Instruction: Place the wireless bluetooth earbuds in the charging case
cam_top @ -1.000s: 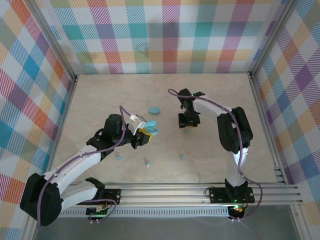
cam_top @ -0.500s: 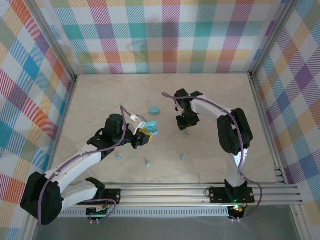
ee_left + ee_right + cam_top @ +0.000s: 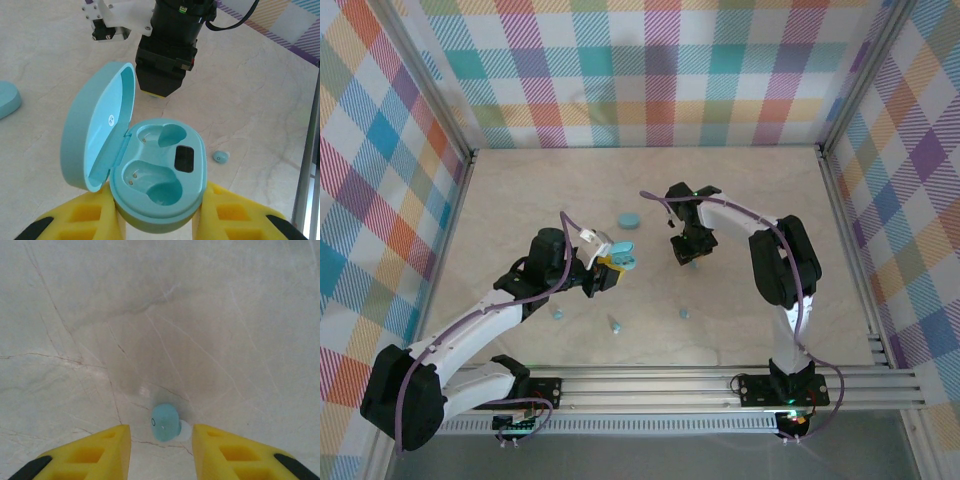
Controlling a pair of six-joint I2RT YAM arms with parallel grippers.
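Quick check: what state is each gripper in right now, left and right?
Left gripper: shut on the open charging case.
Right gripper: open, with an earbud lying between its fingers on the table, not gripped.

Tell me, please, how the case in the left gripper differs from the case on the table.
The held case is open and empty; the table case looks closed. The held case is clamped in the left gripper; the table case lies free. Both are light-blue ovals.
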